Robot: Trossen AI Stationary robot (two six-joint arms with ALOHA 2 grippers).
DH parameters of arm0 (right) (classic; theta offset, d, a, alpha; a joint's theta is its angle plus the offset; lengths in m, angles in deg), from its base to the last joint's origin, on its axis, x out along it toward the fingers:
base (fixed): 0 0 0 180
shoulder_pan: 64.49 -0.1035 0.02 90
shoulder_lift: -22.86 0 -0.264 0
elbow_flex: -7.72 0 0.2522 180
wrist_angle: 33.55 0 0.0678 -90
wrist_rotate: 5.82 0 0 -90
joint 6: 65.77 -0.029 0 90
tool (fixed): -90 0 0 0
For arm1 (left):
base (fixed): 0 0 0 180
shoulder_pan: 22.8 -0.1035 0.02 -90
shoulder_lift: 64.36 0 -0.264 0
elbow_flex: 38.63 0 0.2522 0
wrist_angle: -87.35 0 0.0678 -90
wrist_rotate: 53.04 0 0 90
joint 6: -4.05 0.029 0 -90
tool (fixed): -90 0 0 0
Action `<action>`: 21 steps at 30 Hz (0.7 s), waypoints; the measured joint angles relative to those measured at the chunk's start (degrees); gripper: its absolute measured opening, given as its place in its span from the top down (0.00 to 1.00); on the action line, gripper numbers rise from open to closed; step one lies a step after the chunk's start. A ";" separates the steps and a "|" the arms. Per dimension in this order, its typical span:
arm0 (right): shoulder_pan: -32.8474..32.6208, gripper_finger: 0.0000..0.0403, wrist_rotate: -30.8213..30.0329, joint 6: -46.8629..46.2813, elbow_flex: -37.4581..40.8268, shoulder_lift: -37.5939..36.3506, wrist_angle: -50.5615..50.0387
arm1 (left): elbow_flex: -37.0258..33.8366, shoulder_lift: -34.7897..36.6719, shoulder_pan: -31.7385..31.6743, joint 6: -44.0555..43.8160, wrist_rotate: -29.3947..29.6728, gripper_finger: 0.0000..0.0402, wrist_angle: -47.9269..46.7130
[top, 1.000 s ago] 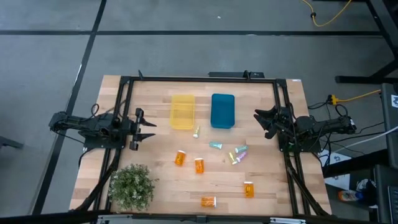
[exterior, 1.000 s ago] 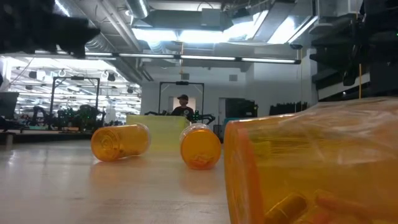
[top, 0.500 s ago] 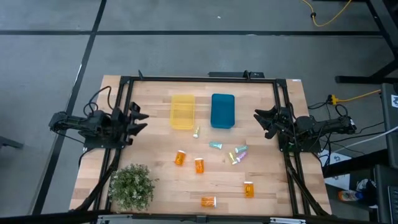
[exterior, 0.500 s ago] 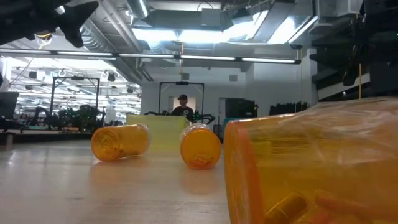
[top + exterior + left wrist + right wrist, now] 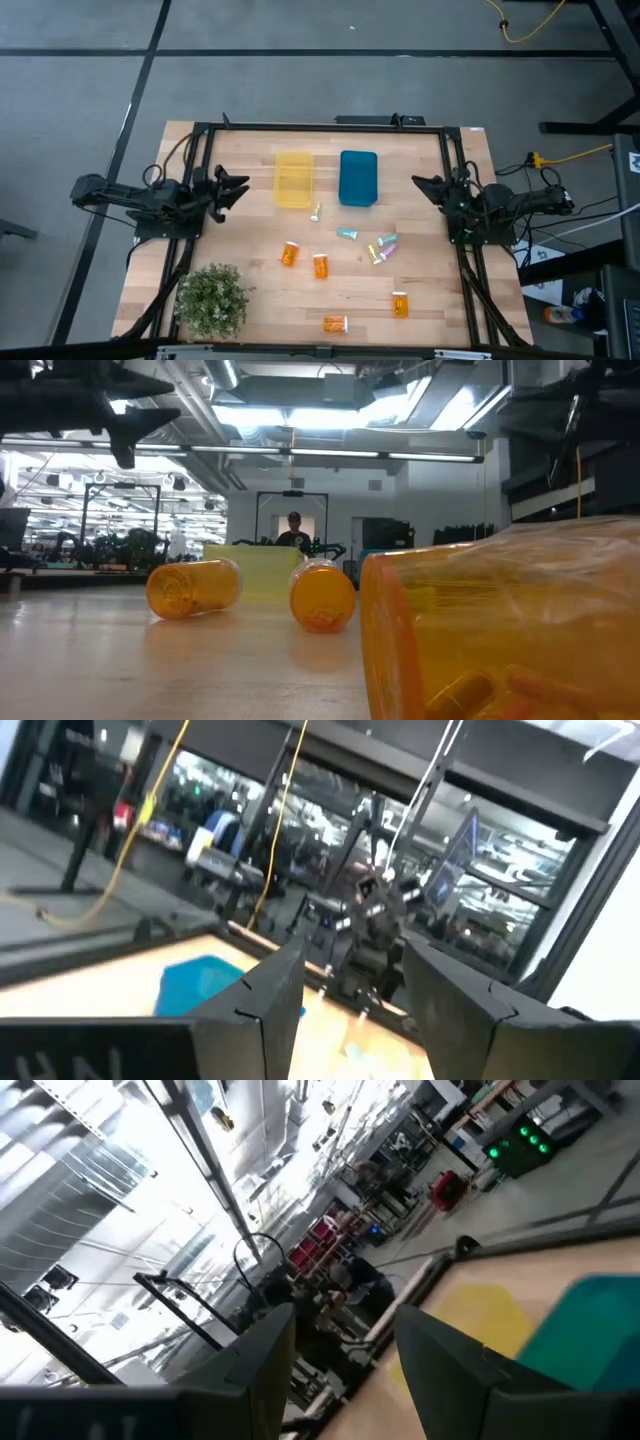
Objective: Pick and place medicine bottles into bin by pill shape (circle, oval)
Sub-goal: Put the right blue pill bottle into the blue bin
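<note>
Several medicine bottles lie on their sides on the wooden table: orange ones (image 5: 289,254) (image 5: 320,265) (image 5: 400,304) (image 5: 335,324) and clear ones (image 5: 316,211) (image 5: 347,234) (image 5: 386,240). The low view shows orange bottles close up (image 5: 193,588) (image 5: 322,596). The yellow bin (image 5: 293,179) and the blue bin (image 5: 358,178) stand at the far middle. My left gripper (image 5: 238,187) (image 5: 350,955) hovers at the left edge, open and holding nothing. My right gripper (image 5: 420,185) (image 5: 345,1315) hovers at the right edge, also open with nothing between its fingers.
A potted green plant (image 5: 212,299) stands at the near left corner. A black frame (image 5: 320,127) runs along the far and side edges of the table. A person (image 5: 293,530) stands in the room far behind the table.
Both wrists have rolled where they hover. My left gripper has also tipped up and swung a little toward the far edge. No bottle has moved.
</note>
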 joint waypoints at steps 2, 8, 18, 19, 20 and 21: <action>0.02 0.56 1.44 0.31 -2.72 1.60 0.01 | 2.20 -3.46 0.00 0.00 -0.14 0.59 0.18; 0.02 0.56 3.36 9.55 -13.31 10.40 -4.80 | 10.34 -15.35 0.00 9.00 -2.03 0.59 -1.42; 0.02 0.56 8.31 4.66 -32.83 35.46 -25.58 | 16.54 -26.80 -1.08 12.01 -0.92 0.59 -1.52; 0.02 0.56 9.49 4.16 -34.72 38.22 -28.17 | 16.65 -27.20 -1.28 12.01 -0.98 0.59 -1.52; 0.02 0.56 10.55 3.31 -36.48 40.96 -30.56 | 16.74 -27.48 -1.53 11.99 -0.94 0.59 -1.52; 0.02 0.56 11.78 2.76 -38.27 43.58 -33.10 | 16.74 -27.70 -1.70 11.97 -0.90 0.59 -1.50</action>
